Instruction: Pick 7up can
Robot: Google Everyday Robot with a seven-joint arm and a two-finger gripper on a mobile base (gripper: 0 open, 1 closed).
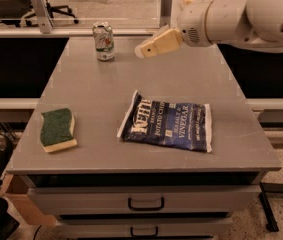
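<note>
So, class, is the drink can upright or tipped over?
Upright: the can stands on its base near the far edge of the table; the pincer hovers beside it, not touching.

The grey table (106, 91) carries three things, and the gripper (144, 50) hangs above its far part. The 7up can (103, 41) stands upright near the far edge, just beyond the gripper's tip on the side it points toward, with a gap between them. The blue chip bag (166, 126) lies flat on the near side of the gripper, and the green sponge (57, 130) lies well apart from it, by the front corner on the can's side.
</note>
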